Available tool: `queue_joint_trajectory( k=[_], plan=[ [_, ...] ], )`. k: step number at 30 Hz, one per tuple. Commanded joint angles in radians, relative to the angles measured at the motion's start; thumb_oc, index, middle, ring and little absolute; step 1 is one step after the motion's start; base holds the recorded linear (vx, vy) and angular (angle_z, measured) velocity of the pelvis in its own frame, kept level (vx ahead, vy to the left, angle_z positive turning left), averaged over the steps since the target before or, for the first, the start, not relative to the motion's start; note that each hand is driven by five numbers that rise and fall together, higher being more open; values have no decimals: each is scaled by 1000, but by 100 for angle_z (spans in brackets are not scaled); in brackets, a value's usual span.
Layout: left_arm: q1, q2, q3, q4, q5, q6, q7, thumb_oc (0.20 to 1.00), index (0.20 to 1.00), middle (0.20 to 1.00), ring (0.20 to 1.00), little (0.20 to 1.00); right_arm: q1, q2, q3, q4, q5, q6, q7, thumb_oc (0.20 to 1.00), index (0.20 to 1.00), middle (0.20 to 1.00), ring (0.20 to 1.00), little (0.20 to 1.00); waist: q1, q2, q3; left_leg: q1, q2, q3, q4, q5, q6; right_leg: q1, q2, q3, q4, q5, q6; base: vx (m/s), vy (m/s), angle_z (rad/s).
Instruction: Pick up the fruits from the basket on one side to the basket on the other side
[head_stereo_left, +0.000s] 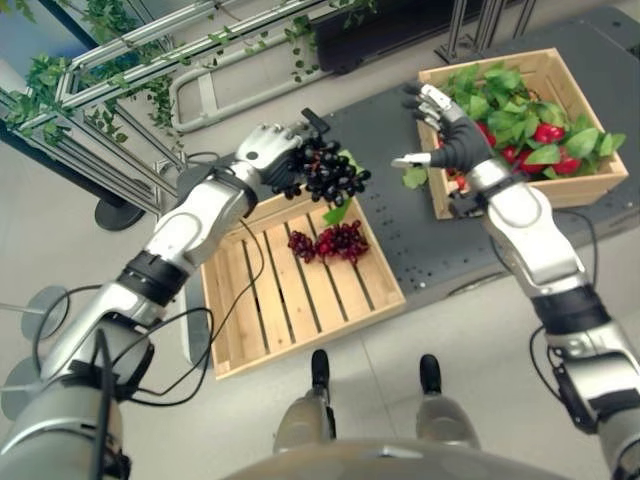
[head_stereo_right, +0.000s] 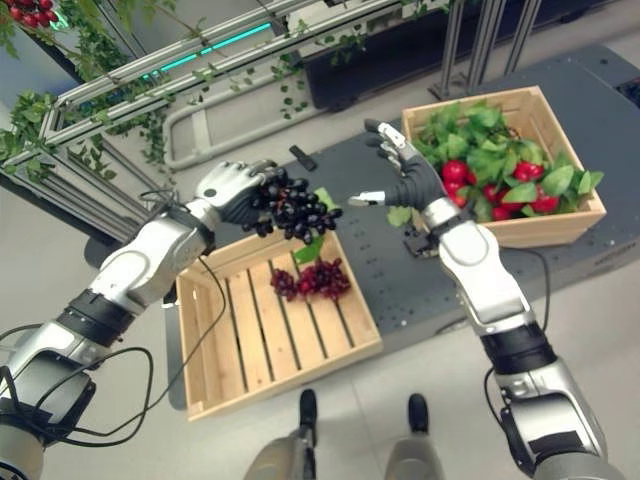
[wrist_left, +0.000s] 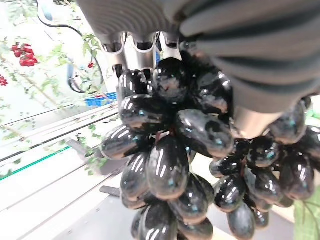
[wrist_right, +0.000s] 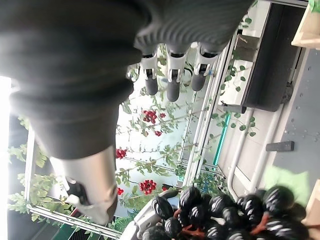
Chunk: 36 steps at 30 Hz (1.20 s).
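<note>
My left hand (head_stereo_right: 232, 187) is curled round the top of a bunch of black grapes (head_stereo_right: 296, 212), which hangs in the air over the far edge of the slatted wooden crate (head_stereo_left: 300, 310) on my left. A bunch of dark red grapes (head_stereo_left: 330, 242) lies on the slats of that crate, below the black bunch. My right hand (head_stereo_left: 452, 135) is raised with fingers spread and thumb out, holding nothing, just beside the near corner of the second wooden crate (head_stereo_left: 590, 188), which holds red fruit (head_stereo_left: 545, 133) among green leaves (head_stereo_left: 505, 110) on the dark desk (head_stereo_left: 430, 250).
</note>
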Motion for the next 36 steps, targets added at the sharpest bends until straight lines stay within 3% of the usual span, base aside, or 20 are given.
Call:
queue_joint_trajectory(
  k=[1,11,12,18,19,21,36],
  plan=[
    [-129,-25,-8,81,-11,28,67,200,200,200,200,200,-73,21,37,2,-28,-38,-38,1000,1000,1000,1000,1000,10,-52,-117,-53,-12,-6,64,-44,-10,-5,78,18,81,-198,-46,3,8,3],
    [-198,-35,-40,151,-36,53,93,200,200,200,200,200,-142,42,86,93,-88,-24,-60,1000,1000,1000,1000,1000,15,-52,-118,-69,-13,-11,61,-22,-10,-11,77,12,77,-181,-43,-11,3,0],
    [-153,30,-4,167,-34,68,111,200,200,200,200,200,-123,28,68,78,-104,-11,-50,1000,1000,1000,1000,1000,25,-51,-117,-69,-12,-11,62,-23,-10,-9,77,8,76,-181,-44,0,0,0],
    [7,61,101,56,-24,45,91,200,200,200,200,200,11,43,8,74,-162,-14,-53,1000,1000,1000,1000,1000,27,-59,-120,-61,-13,-14,61,-35,-8,0,75,5,73,-192,-45,16,-4,3],
    [-123,30,65,60,-46,42,65,200,200,200,200,200,39,46,31,92,-165,-10,-45,1000,1000,1000,1000,1000,4,-55,-126,-58,-13,-12,61,-36,-8,3,76,8,74,-194,-43,30,-1,9],
    [-150,23,52,74,-51,42,77,200,200,200,200,200,67,41,14,84,-166,-15,-38,1000,1000,1000,1000,1000,7,-58,-122,-55,-14,-12,63,-38,-7,6,74,6,75,-195,-41,25,0,9],
    [-167,13,37,65,-27,44,88,200,200,200,200,200,278,78,17,59,-185,-43,-2,1000,1000,1000,1000,1000,-3,-52,-124,-47,-17,-10,64,-42,-5,19,65,-2,73,-198,-36,1,0,0]
  ],
)
